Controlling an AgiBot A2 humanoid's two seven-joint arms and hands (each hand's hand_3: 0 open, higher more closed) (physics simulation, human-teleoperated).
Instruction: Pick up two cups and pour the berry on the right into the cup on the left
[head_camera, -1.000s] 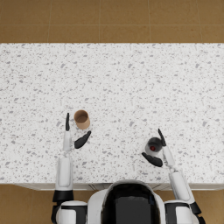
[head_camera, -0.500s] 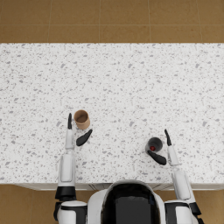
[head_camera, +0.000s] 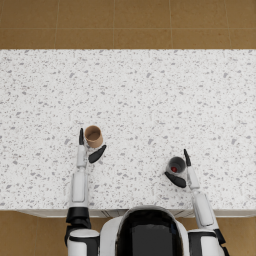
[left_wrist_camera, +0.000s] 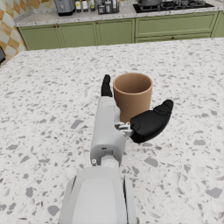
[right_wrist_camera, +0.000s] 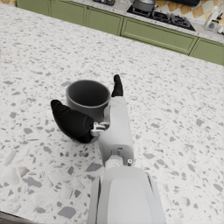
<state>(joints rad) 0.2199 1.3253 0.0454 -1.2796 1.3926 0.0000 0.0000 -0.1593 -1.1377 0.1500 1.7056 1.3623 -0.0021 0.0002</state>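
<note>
Standing on the speckled counter, the brown cup is flanked by the left hand, fingers spread, nothing grasped; the grey cup holding the berry is likewise flanked by the right hand, fingers released.

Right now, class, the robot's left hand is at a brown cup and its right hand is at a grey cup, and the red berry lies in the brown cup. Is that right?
Not quite. The berry lies in the grey cup by the right hand, as the head view shows. The brown cup at the left hand shows no berry in the head or left wrist view. The rest is right.
</note>
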